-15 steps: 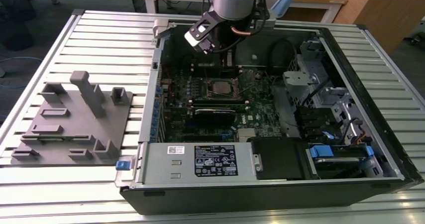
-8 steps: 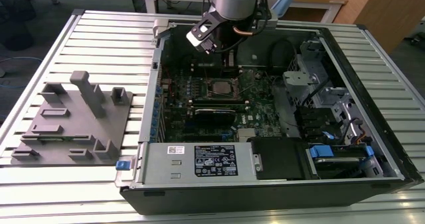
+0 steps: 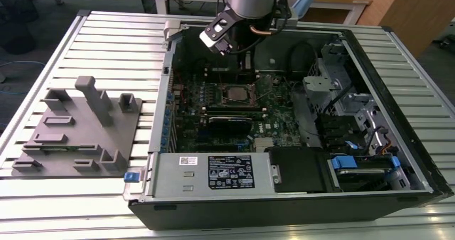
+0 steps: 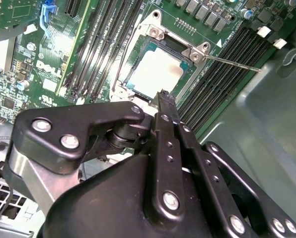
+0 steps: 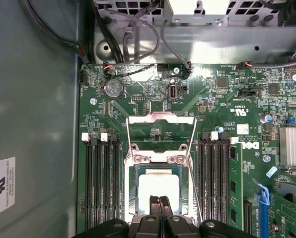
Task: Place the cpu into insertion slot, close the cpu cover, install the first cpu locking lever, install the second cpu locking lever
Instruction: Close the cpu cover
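Nearest the lens in both wrist views, the arm's black jaws are pressed together with nothing between them. Their tips sit over the near edge of the cpu (image 4: 155, 73); whether they touch it cannot be told. The cpu lies flat inside the insertion slot (image 5: 158, 171), pale metal top up, so the first step looks done. The cpu cover (image 5: 160, 119) stands swung up on its hinge beyond the slot and is not yet closed. Through its window the motherboard (image 5: 217, 114) shows. A thin locking lever (image 4: 235, 63) juts out sideways, unlatched, leaving the cover free to drop. Jaws held together suit pushing rather than gripping. The open computer case (image 3: 398, 64) lies on a slatted surface (image 3: 106, 32).
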Robot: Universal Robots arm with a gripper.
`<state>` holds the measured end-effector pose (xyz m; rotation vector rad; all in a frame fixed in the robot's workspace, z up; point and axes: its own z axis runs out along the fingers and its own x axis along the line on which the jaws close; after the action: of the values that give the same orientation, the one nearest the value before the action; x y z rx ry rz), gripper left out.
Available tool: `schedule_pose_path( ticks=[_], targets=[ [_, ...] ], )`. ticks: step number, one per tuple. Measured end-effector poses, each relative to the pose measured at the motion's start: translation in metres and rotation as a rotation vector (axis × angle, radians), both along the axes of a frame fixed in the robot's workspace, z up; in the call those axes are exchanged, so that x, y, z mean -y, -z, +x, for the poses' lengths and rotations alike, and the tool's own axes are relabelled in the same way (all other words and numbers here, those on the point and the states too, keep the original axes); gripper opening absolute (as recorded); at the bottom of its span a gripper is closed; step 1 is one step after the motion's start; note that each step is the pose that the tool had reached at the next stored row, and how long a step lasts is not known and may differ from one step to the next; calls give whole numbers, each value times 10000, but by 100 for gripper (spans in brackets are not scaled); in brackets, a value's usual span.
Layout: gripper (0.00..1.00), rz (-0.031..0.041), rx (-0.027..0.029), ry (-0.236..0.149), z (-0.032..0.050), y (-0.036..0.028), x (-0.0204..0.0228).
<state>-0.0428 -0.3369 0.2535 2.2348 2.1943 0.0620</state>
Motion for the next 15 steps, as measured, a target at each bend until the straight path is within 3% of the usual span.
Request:
schedule_pose_path(
  ticks=[5, 15],
  targets=[
    [11, -1, 0, 0, 0, -49, 0],
    [11, 0, -1, -1, 20, -52, 0]
  ],
)
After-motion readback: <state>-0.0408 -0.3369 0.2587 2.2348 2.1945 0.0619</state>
